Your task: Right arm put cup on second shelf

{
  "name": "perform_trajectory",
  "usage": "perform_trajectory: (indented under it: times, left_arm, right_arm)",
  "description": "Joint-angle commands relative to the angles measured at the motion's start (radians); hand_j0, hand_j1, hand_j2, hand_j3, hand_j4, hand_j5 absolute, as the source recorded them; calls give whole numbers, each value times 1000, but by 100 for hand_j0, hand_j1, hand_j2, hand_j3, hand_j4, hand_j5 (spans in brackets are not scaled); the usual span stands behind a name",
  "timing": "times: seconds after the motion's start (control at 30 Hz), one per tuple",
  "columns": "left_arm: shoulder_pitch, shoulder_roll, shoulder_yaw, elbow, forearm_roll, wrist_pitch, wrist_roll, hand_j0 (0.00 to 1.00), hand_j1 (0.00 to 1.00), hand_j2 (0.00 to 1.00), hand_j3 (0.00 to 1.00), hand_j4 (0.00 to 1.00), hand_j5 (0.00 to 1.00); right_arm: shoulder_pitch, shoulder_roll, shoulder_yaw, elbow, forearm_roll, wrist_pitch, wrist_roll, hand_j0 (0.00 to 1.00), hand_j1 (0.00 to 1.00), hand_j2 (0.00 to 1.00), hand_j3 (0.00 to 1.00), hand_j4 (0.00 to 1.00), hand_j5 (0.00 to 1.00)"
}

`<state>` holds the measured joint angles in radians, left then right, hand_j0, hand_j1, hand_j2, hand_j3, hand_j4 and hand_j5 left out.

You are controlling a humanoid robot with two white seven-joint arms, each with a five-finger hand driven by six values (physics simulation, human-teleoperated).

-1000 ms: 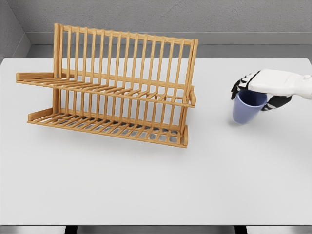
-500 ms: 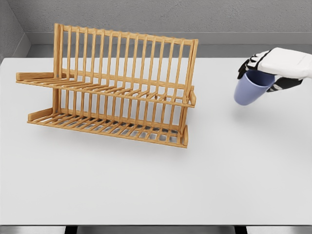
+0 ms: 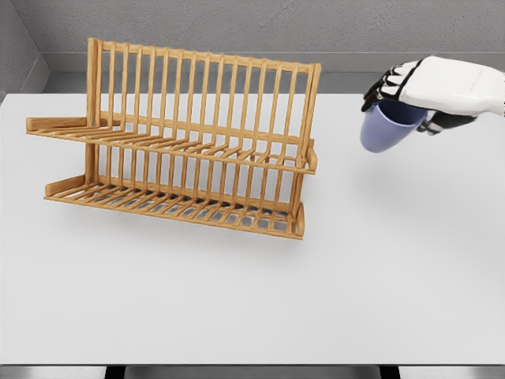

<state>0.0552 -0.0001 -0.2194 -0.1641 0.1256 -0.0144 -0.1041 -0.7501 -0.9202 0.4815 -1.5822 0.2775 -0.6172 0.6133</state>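
A blue cup hangs in the air above the white table, tilted, with my right hand shut on its rim from above. The hand and cup are to the right of a wooden two-tier dish rack, roughly level with the rack's upper shelf. A gap of table separates the cup from the rack's right end post. The lower shelf holds nothing.
The white table spreads wide in front of the rack and under the cup. A grey wall runs behind the table's far edge.
My right hand has lifted the cup off the table and carried it up and to the left, toward the rack. The cup has tilted more.
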Motion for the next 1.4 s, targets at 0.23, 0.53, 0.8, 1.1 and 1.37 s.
perform_trajectory:
  times: [0.23, 0.53, 0.8, 1.1, 1.37]
  left_arm:
    - [-2, 0, 0, 0, 0, -1, 0, 100, 100, 100, 100, 100, 100]
    - [0, 0, 0, 0, 0, 1, 0, 100, 100, 100, 100, 100, 100]
    - [0, 0, 0, 0, 0, 1, 0, 100, 100, 100, 100, 100, 100]
    - [0, 0, 0, 0, 0, 1, 0, 100, 100, 100, 100, 100, 100]
    - [0, 0, 0, 0, 0, 1, 0, 100, 100, 100, 100, 100, 100]
  right_arm:
    - [-21, 21, -1, -39, -11, 6, -2, 60, 60, 60, 60, 60, 60]
    - [-23, 40, 0, -128, -12, 6, -2, 59, 59, 59, 59, 59, 59]
    - [-38, 90, 3, -171, -12, 6, -2, 59, 59, 59, 59, 59, 59]
    - [-60, 152, 37, -171, -11, 6, -2, 60, 60, 60, 60, 60, 60]
    - [-60, 167, 88, -171, -9, 6, -2, 60, 60, 60, 60, 60, 60]
